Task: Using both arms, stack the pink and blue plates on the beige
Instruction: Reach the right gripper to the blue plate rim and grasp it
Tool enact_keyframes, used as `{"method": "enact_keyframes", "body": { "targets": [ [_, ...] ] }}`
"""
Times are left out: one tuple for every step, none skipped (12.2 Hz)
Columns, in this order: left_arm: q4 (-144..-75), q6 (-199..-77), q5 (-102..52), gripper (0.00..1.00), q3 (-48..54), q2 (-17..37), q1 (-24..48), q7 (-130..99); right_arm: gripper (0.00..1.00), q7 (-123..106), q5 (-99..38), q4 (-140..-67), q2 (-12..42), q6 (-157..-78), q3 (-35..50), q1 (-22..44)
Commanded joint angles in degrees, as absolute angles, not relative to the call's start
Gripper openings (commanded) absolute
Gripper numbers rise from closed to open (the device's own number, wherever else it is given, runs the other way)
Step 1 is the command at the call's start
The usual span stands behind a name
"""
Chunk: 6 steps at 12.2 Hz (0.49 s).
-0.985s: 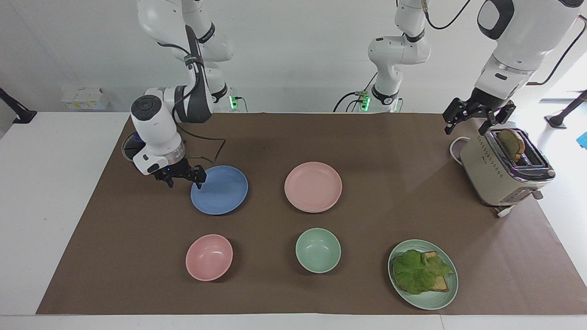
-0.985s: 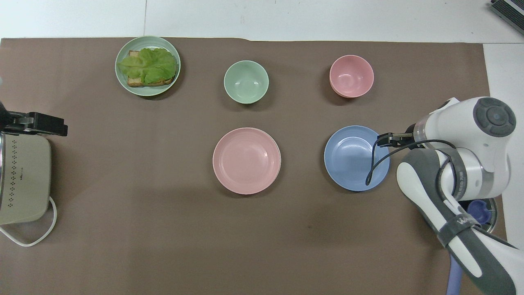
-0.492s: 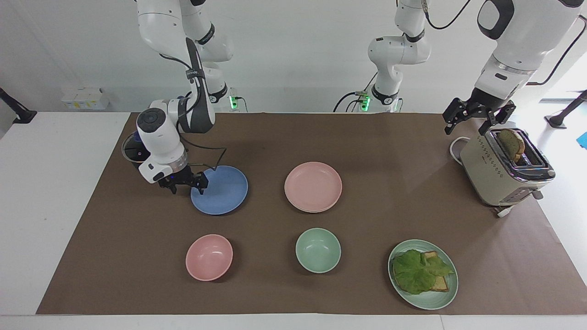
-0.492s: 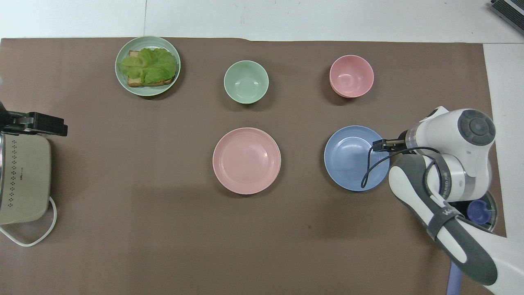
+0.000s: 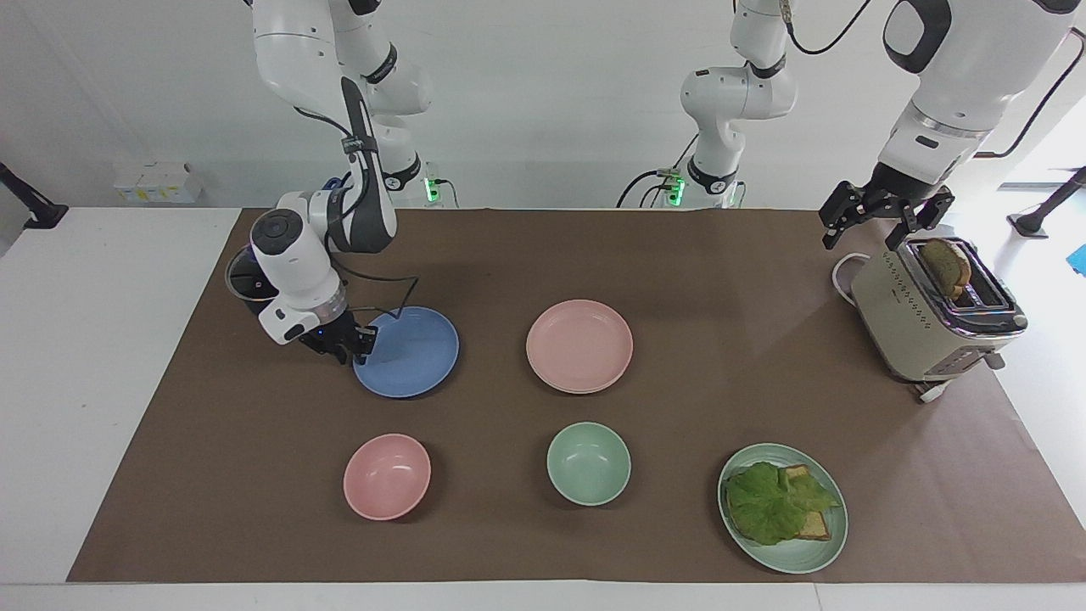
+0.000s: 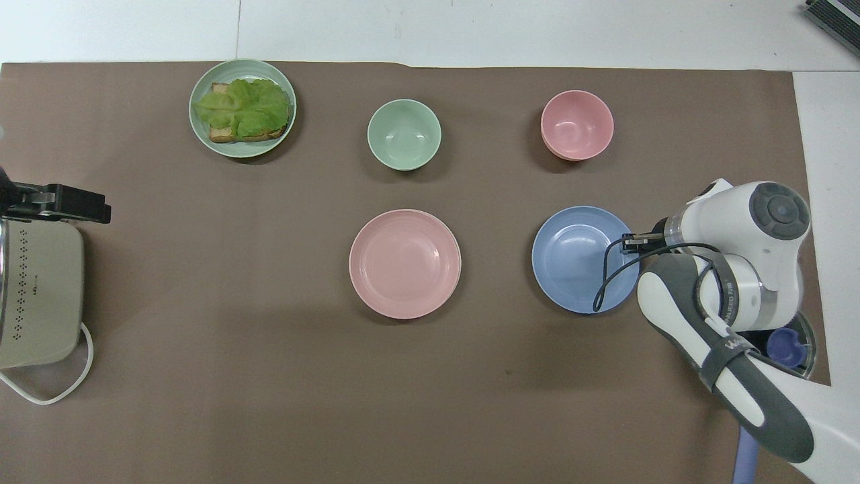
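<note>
Brown mat [image 5: 721, 280] covers most of the white table [image 5: 85, 339]. Right arm [image 5: 293, 255] reaches down at its own end of the table. In the overhead view its bulk hides the mat edge and part of a dark round holder [image 6: 786, 343] with something blue inside; can't make out what. Left arm [image 5: 959, 76] is cut off at the top of the frame and waits.

Cream toaster [image 5: 916, 322] sits at the left arm's end, cut off at the frame edge in the overhead view. One browned bread slice [image 5: 946, 265] stands in its slot. Left gripper [image 5: 882, 216] hangs over the toaster's end away from the robots, fingers spread apart, holding nothing.

Green plate [image 5: 814, 552] is farthest from the robots at the left arm's end. It holds a lettuce leaf [image 5: 772, 501] on toast [image 5: 810, 522], and the leaf covers most of the toast.

Blue plate [image 5: 416, 348] lies flat on the mat toward the right arm's end, empty. Right gripper [image 5: 349, 341] is at its rim on the right arm's side; can't tell whether it has clamped the rim. The arm's black cable loops across the plate in the overhead view.

Pink plate [image 5: 579, 344] is mid-table beside the blue one, empty. A thin pale edge shows under it, apparently the beige plate [image 5: 585, 390], almost wholly hidden.

Pink bowl [image 5: 387, 475] and green bowl [image 5: 588, 462] are farther from the robots than the plates, both empty.
</note>
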<state>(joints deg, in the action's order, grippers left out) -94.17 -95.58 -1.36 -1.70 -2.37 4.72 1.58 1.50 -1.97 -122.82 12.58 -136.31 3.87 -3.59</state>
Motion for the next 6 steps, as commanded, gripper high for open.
{"method": "enact_keyframes", "body": {
  "targets": [
    [-93.9,-94.6,-0.6,1.0,-1.4,-2.5,4.3,2.2,0.0,-1.8,-6.2,-123.5,11.8,-136.8,4.6,-3.8],
    [-93.9,-94.6,-0.6,1.0,-1.4,-2.5,4.3,2.2,0.0,-1.9,-6.3,-123.3,11.5,-136.6,4.7,-3.8],
    [-93.9,-94.6,-0.6,1.0,-1.4,-2.5,4.3,2.2,0.0,-1.9,-6.3,-122.8,10.9,-135.5,4.7,-3.8],
    [-93.9,-94.6,-0.6,1.0,-1.4,-2.5,4.3,2.2,0.0,-1.9,-6.3,-121.9,10.0,-133.9,5.0,-3.6],
    [-93.9,-94.6,-0.6,1.0,-1.4,-2.5,4.3,2.2,0.0,-1.9,-6.4,-121.0,9.0,-132.3,5.5,-3.3],
    [-93.9,-94.6,-0.6,1.0,-1.4,-2.5,4.3,2.2,0.0,-1.9,-7.6,-120.6,7.9,-131.1,6.2,-3.3]
  ]
}}
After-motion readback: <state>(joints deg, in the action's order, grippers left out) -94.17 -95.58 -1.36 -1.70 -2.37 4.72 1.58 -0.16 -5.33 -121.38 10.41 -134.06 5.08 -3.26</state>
